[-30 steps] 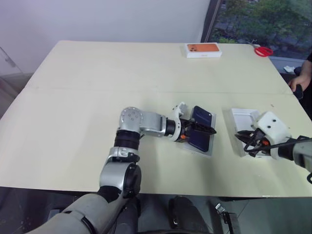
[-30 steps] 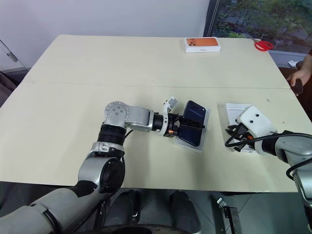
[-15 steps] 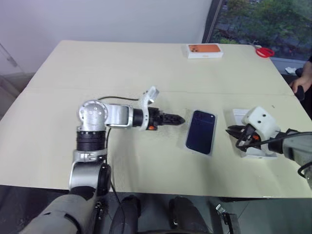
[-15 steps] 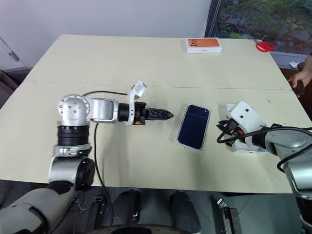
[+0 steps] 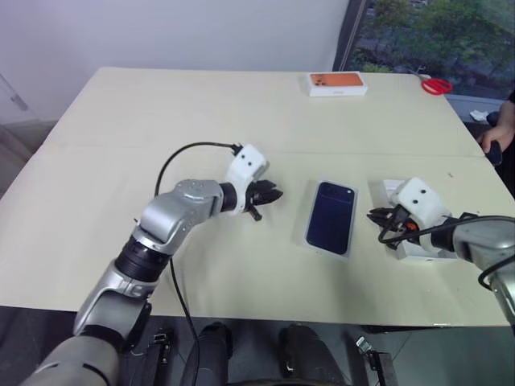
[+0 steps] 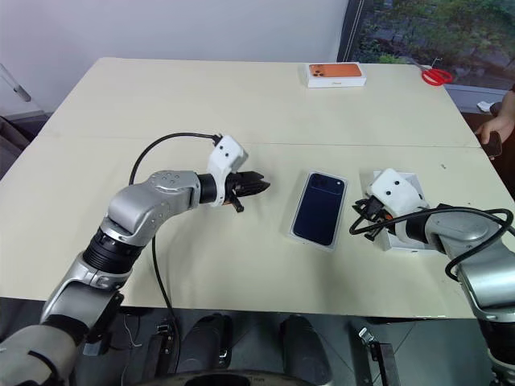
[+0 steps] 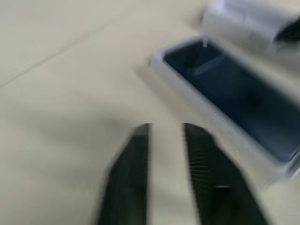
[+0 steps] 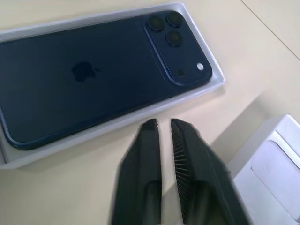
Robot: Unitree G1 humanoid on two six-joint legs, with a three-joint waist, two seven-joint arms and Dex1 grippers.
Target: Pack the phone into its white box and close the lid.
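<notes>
The slim navy-blue phone (image 5: pixel 331 218) lies in its shallow white cardboard box (image 8: pixel 197 90) on the cream worktop (image 5: pixel 241 121), between the empty, slightly open left hand (image 5: pixel 266 195) and empty, nearly closed right hand (image 5: pixel 378 217), far from an orange-printed white box (image 5: pixel 336 84) and red scissors (image 5: pixel 435 84).

Plain office or lab room, large pale tabletop (image 5: pixel 161 121), bare white wall (image 5: pixel 161 32), window onto greenery (image 5: pixel 434 32)
</notes>
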